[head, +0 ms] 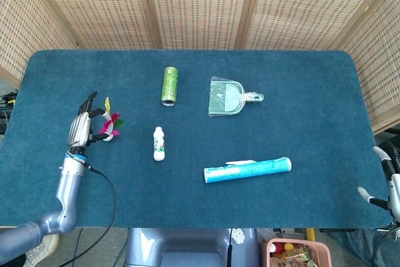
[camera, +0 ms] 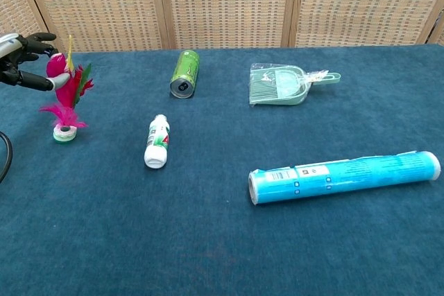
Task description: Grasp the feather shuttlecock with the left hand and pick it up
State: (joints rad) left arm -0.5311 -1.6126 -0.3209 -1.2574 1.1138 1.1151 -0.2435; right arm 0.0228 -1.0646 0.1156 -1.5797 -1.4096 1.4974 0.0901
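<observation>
The feather shuttlecock (camera: pixel 65 91) has pink, green and yellow feathers and a white-green round base. It stands upright at the table's left side, base down, low over or on the blue cloth; I cannot tell which. My left hand (camera: pixel 22 62) pinches the upper feathers from the left, with fingertips (camera: pixel 43 84) against the pink plume. The head view shows the same left hand (head: pixel 83 127) just left of the shuttlecock (head: pixel 110 127). My right hand (head: pixel 386 182) shows partly at the lower right edge, off the table, fingers apart and holding nothing.
A small white bottle (head: pixel 159 143) lies right of the shuttlecock. A green can (head: pixel 170 85) lies further back, with a clear green dustpan (head: pixel 227 97) to its right. A long blue tube (head: pixel 247 170) lies front centre. Wicker screens stand behind the blue table (head: pixel 300 79).
</observation>
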